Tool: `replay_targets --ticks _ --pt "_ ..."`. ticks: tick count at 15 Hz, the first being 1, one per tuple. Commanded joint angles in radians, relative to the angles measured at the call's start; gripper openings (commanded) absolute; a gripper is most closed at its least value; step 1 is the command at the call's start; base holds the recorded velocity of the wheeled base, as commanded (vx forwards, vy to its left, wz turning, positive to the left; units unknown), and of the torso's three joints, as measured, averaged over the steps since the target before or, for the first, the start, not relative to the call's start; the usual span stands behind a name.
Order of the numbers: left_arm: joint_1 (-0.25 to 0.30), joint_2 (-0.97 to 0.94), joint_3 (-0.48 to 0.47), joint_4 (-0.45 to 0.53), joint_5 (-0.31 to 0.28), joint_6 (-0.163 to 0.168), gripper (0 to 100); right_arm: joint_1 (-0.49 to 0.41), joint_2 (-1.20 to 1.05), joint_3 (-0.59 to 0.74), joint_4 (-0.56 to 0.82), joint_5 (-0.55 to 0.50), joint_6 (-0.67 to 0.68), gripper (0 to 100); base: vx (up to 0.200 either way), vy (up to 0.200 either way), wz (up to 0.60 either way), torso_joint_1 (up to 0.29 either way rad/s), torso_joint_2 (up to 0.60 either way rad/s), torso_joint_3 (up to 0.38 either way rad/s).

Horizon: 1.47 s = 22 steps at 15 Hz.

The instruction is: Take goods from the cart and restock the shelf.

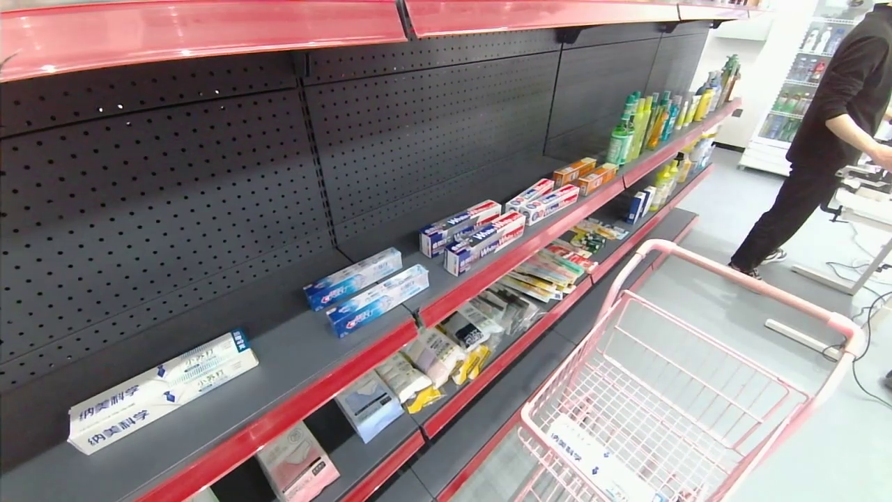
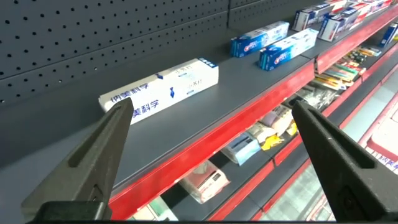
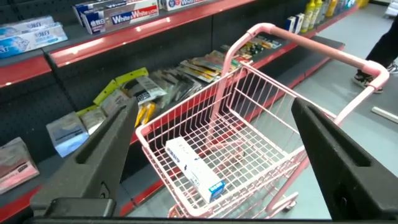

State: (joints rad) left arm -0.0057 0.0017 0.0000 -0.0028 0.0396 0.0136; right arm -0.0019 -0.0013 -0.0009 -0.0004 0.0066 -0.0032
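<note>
**Both tools wide open and empty; one box lies in the cart**

The left tool (image 2: 211, 104) is spread wide with nothing held between its fingers, and it is held in front of the shelf (image 1: 293, 362). Beyond it, white cartons (image 2: 161, 90) are laid lengthwise on the grey board, close to the perforated back panel (image 1: 174, 181). In the head view they are found at the lower left of the frame.

The right tool (image 3: 214, 106) is likewise opened wide and empty, and it is held above the cart (image 3: 311, 43). A long white box (image 3: 193, 171) is laid flat on the wire floor of the basket, at the bottom of the head view, right of centre. It is enclosed on all sides by the pink wire walls, with the handle bar (image 1: 732, 279) at the far end.

Further along the same board, toward the centre of the head view, two blue toothpaste boxes (image 1: 366, 289) are set side by side. After them come white-and-blue boxes (image 1: 474, 233) and orange boxes (image 1: 585, 174). Green and yellow bottles (image 1: 648, 122) are stood at the upper right.

A red edge strip (image 1: 279, 418) is run along the front of the board. On the board below, soft packets (image 1: 432, 355) and toothbrush packs (image 1: 550, 268) are laid out. The cart is parked just beside the lowest boards.
</note>
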Motion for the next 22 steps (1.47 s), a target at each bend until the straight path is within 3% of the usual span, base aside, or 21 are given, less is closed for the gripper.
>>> replay_targets --ticks 1,8,15,16,17,18,19,22 --pt "0.000 0.001 0.000 0.000 0.000 0.000 100 0.000 0.001 -0.001 -0.001 0.000 0.000 100 0.000 0.000 -0.60 0.002 -0.01 0.007" --pt "0.000 0.001 0.000 0.000 0.000 0.000 100 0.000 0.001 -0.001 -0.001 0.000 0.000 100 0.000 0.000 -0.60 0.002 0.00 0.002" --pt "0.000 0.001 0.000 0.000 0.000 -0.001 100 0.000 0.001 -0.010 -0.007 0.001 0.043 100 0.000 0.000 0.00 0.000 0.00 0.000" --pt "-0.002 0.001 0.000 0.000 0.000 -0.001 100 0.013 0.087 -0.134 0.002 0.027 0.074 100 0.000 0.000 0.00 0.000 0.00 0.000" --pt "0.000 0.001 0.000 0.000 0.000 0.000 100 0.023 0.408 -0.432 0.008 0.016 0.247 100 0.000 0.000 0.00 0.000 0.00 0.000" --pt "0.000 0.001 0.000 0.000 0.000 0.000 100 0.025 0.486 -0.515 0.013 0.016 0.285 100 0.000 0.000 0.00 0.000 0.00 0.000" --pt "0.000 0.001 0.000 0.000 0.000 0.000 100 0.007 0.713 -0.694 0.048 0.010 0.287 100 0.000 0.000 0.00 0.000 0.00 0.000" --pt "0.000 0.001 0.000 0.000 0.000 -0.003 100 -0.030 1.087 -0.838 0.096 -0.023 0.083 100 0.000 0.000 0.00 0.000 0.00 0.000"
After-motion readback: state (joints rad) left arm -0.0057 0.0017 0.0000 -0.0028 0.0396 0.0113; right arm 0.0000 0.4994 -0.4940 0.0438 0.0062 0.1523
